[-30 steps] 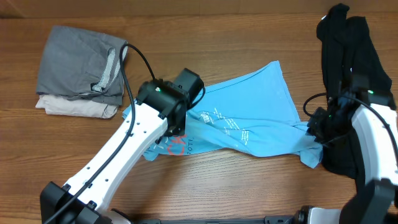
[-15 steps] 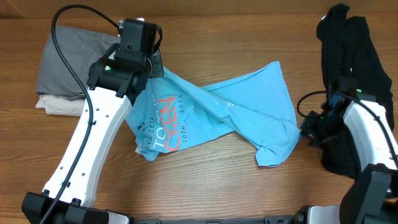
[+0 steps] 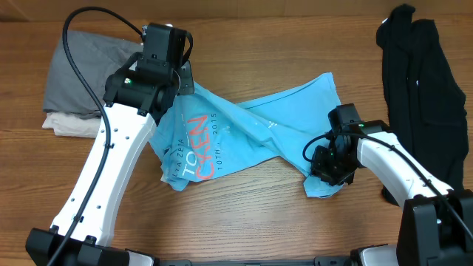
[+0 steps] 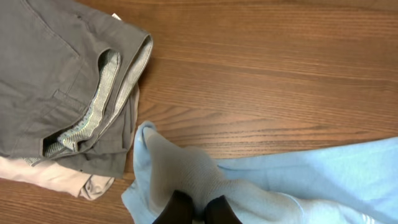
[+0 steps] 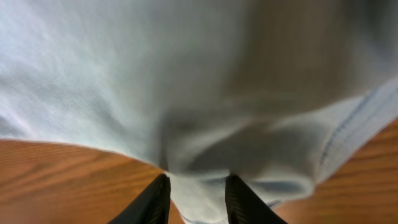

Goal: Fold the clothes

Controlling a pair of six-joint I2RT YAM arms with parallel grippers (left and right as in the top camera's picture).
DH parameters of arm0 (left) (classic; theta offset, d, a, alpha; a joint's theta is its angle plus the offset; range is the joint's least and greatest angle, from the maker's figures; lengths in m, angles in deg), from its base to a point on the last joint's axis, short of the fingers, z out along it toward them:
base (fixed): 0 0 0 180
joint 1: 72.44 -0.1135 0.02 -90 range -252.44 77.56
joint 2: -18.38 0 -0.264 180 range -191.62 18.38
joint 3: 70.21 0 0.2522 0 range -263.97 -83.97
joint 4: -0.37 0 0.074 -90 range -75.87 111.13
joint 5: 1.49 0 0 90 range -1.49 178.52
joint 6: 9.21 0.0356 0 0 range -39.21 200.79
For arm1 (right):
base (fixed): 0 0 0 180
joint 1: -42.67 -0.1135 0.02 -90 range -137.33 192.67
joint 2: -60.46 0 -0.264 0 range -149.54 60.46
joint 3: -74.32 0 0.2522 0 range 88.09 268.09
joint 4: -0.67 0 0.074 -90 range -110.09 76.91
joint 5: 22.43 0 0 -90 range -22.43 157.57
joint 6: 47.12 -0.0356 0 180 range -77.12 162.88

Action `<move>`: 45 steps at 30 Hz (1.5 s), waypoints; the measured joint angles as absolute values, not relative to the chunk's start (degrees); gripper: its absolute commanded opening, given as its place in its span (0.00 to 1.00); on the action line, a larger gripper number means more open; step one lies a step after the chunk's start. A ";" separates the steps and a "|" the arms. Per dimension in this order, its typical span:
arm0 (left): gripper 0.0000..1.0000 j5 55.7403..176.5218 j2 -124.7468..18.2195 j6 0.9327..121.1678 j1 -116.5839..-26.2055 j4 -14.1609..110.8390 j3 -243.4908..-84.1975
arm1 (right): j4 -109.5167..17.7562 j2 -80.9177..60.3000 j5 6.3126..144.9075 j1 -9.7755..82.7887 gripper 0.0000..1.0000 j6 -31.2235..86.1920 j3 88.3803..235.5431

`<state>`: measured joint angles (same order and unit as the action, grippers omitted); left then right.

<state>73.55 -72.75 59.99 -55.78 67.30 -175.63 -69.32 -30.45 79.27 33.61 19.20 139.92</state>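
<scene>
The T-shirt (image 3: 273,133) spans left-right, left gripper (image 4: 199,208) pinching its far-left corner, right gripper (image 5: 196,188) part open just above its near-right hem.

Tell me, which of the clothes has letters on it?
The sky-blue fabric T-shirt; the grey folded garment, beige folded garment and black garment show no letters.
</scene>
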 measured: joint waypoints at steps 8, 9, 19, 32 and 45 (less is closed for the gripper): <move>0.04 73.49 -72.75 60.01 -55.78 68.63 -175.63 | -66.70 -30.45 74.22 34.81 0.34 14.37 139.92; 0.04 73.49 -72.75 60.01 -55.78 68.63 -175.63 | -66.68 -30.45 74.24 34.75 0.34 14.70 139.92; 0.04 73.51 -72.75 60.03 -55.78 68.24 -175.65 | -64.16 -30.45 74.16 34.68 0.34 17.52 139.92; 0.04 73.51 -72.75 60.03 -55.78 67.72 -175.63 | -72.78 -30.10 76.74 33.17 0.34 22.41 139.90; 0.04 73.51 -72.75 60.03 -55.78 67.93 -175.63 | -70.85 -29.58 68.19 24.30 0.34 13.50 137.47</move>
